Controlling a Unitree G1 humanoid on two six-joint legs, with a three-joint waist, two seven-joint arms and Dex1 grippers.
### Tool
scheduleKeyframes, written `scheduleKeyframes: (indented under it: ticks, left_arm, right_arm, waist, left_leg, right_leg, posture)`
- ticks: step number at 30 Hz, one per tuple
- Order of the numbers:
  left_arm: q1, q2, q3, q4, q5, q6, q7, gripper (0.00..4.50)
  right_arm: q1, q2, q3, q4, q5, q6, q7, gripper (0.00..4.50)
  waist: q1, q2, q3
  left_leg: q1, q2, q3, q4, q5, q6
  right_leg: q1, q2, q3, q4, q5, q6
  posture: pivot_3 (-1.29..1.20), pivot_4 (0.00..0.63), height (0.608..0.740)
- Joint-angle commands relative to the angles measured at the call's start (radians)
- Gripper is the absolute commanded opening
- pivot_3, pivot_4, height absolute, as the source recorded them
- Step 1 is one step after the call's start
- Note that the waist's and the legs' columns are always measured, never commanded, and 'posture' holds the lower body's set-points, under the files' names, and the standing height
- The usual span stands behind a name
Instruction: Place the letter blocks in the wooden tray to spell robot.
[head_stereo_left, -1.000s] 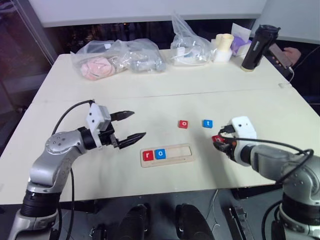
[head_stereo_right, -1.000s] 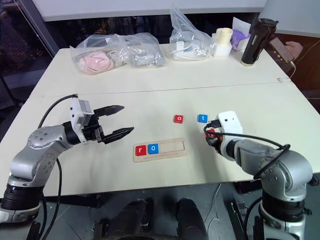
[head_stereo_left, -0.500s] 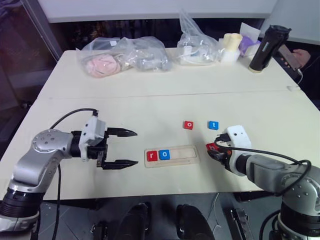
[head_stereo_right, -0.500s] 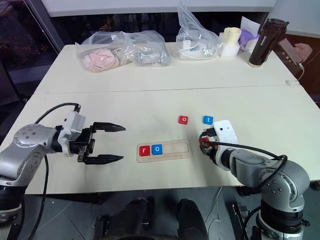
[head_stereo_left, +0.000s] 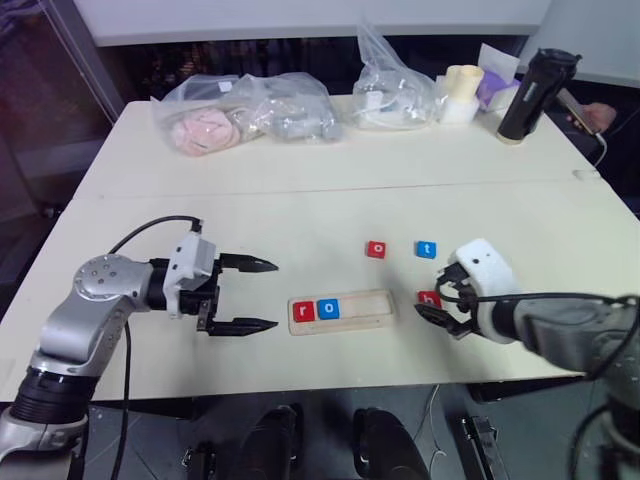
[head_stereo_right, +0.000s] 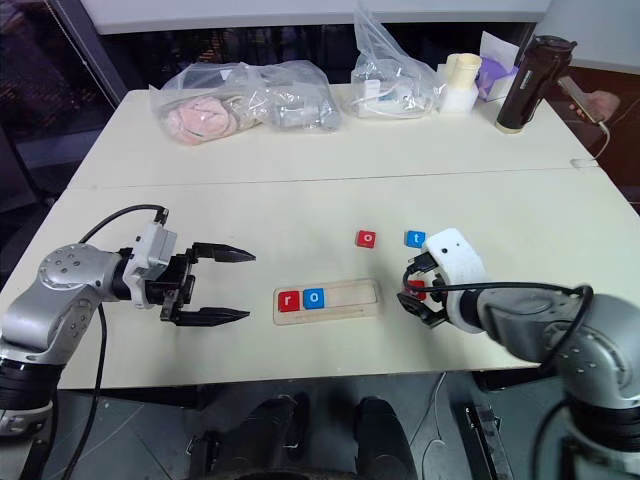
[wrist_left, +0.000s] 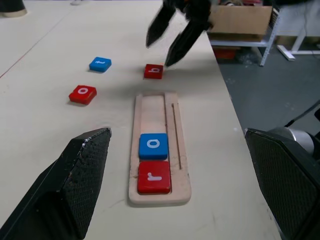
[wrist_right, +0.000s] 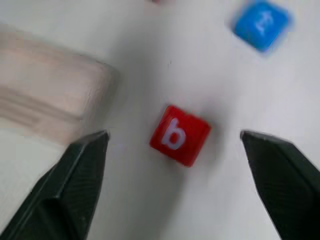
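Left eye view has the wooden tray (head_stereo_left: 339, 310) sitting near the front edge of the table (head_stereo_left: 300, 200), roughly mid-width, with the red r block (head_stereo_left: 303, 311) and the blue o block (head_stereo_left: 327, 309) parked side by side at its left end; the rest of the slot is bare wood. The red b block (wrist_right: 178, 134) lies flat on the table just off the tray's right end, and the right gripper (head_stereo_left: 443, 303) hangs right over it with its jaws spread wide, holding nothing, one black finger on each side of the block without touching it. A bit farther back from the tray sit the red o block (head_stereo_left: 376, 249) and the blue t block (head_stereo_left: 427, 249), near each other but apart.

The left gripper (head_stereo_left: 245, 295) is over the table left of the tray, fingers pointing toward it, jaws wide and empty, nothing between it and the tray.

Along the back edge there's a bunch of clutter well away from the blocks: a clear bag with something pink inside (head_stereo_left: 205, 128), another clear bag (head_stereo_left: 395, 85), a cream cup-like thing (head_stereo_left: 460, 92) (hard to tell exactly what) and a dark bottle (head_stereo_left: 530, 85) at the back right corner. A person's hand (head_stereo_right: 597, 103) holding a phone pokes in beside that corner.
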Motion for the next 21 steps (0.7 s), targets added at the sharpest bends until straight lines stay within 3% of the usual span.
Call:
scheduleKeyframes:
  ticks: [1, 4, 8, 13, 21]
  left_arm:
    - [-0.031, 0.001, 0.001, 0.006, 0.008, -0.022, -0.011, 4.50]
    - [-0.041, 0.002, -0.005, 0.015, 0.010, -0.026, -0.022, 4.50]
    - [-0.056, 0.003, -0.015, 0.019, 0.015, -0.030, -0.034, 4.50]
    - [-0.055, -0.001, -0.019, 0.004, 0.018, -0.032, -0.025, 4.50]
    - [-0.032, 0.019, -0.009, -0.021, 0.009, -0.029, -0.038, 4.50]
  right_arm:
    - [0.083, -0.174, 0.067, 0.051, -0.225, -0.428, 0.422, 4.44]
    - [0.167, -0.261, 0.133, 0.184, -0.429, -0.771, 0.670, 4.44]
    - [0.104, -0.233, 0.264, 0.469, -0.614, -1.046, 0.857, 4.44]
    - [0.023, -0.158, 0.331, 0.641, -0.704, -1.162, 0.972, 4.44]
    - [-0.033, -0.069, 0.362, 0.745, -0.804, -1.234, 1.022, 4.44]
  waist:
    - [0.002, -0.001, 0.000]
    - [0.000, -0.001, 0.000]
    - [-0.005, -0.001, 0.000]
    - [-0.002, -0.001, 0.000]
    - [0.000, -0.001, 0.000]
  left_leg:
    - [0.000, 0.000, 0.000, 0.000, 0.000, 0.000]
    - [0.000, 0.000, 0.000, 0.001, -0.001, 0.001]
    - [0.000, -0.001, 0.002, 0.003, -0.001, 0.001]
    - [0.001, 0.000, 0.002, 0.003, -0.001, 0.001]
    - [0.001, 0.000, 0.002, 0.003, -0.001, 0.001]
  right_leg:
    - [0.000, 0.000, 0.000, 0.000, 0.000, 0.000]
    - [0.002, 0.000, -0.001, -0.001, 0.000, 0.002]
    - [0.002, -0.001, 0.001, -0.001, 0.002, 0.003]
    - [0.001, -0.001, 0.002, 0.001, 0.002, 0.002]
    - [0.000, -0.001, 0.002, 0.001, 0.002, 0.002]
  posture:
    - [0.00, 0.150, 0.738]
    - [0.00, 0.150, 0.738]
    - [0.00, 0.150, 0.738]
    - [0.00, 0.150, 0.738]
    - [0.00, 0.150, 0.738]
